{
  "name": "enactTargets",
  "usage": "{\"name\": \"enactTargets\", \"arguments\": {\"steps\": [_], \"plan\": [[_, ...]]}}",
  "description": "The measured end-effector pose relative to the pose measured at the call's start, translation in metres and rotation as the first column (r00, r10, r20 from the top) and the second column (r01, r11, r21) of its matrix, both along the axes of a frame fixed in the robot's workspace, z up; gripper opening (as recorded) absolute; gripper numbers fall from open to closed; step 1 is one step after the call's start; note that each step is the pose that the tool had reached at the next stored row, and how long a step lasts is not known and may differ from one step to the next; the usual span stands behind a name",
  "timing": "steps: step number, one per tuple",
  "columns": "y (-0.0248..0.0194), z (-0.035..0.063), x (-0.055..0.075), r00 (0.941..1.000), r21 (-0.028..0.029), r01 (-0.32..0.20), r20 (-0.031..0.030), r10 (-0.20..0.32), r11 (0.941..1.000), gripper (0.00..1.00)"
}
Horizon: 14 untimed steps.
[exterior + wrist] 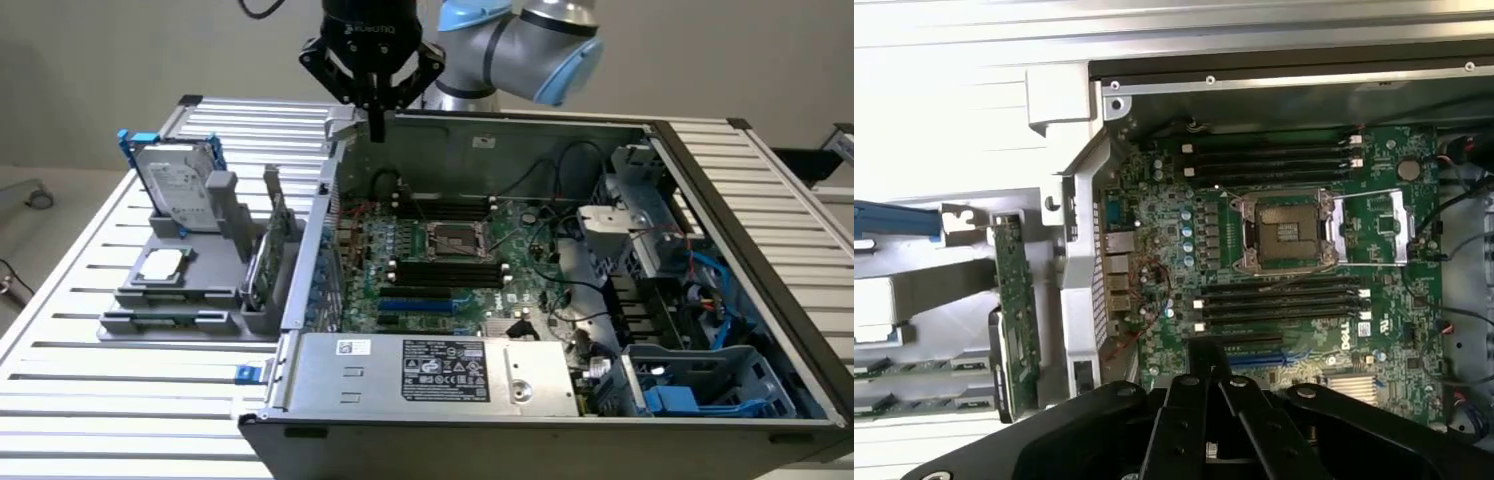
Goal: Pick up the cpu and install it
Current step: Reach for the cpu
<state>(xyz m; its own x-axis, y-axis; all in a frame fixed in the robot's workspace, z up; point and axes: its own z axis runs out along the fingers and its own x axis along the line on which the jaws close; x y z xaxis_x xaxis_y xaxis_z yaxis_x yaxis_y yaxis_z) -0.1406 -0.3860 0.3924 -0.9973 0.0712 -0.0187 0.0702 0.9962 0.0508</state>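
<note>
We hover above the open metal computer case (481, 140), black jaws clenched on nothing, while the small silvery square cpu (163, 264) lies unpicked in the grey plastic holder (200, 292), the dark metal-framed motherboard socket (1286, 232) empty.

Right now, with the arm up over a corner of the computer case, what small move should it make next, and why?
Probably swing toward the exterior view's left, over the chip on the grey tray. The gripper hangs above a corner of the case, shut and empty; the chip lies untouched and the socket is empty.
</note>
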Motion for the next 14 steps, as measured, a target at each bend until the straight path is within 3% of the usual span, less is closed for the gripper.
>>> {"name": "enactTargets", "arguments": {"steps": [7, 14], "plan": [[0.0066, -0.0005, -0.024, 1.0000, 0.0126, 0.000, -0.0022, 0.000, 0.9999, 0.11], [0.0141, -0.0010, -0.046, 1.0000, 0.0130, -0.003, -0.0033, 0.003, 0.9999, 0.11]]}}
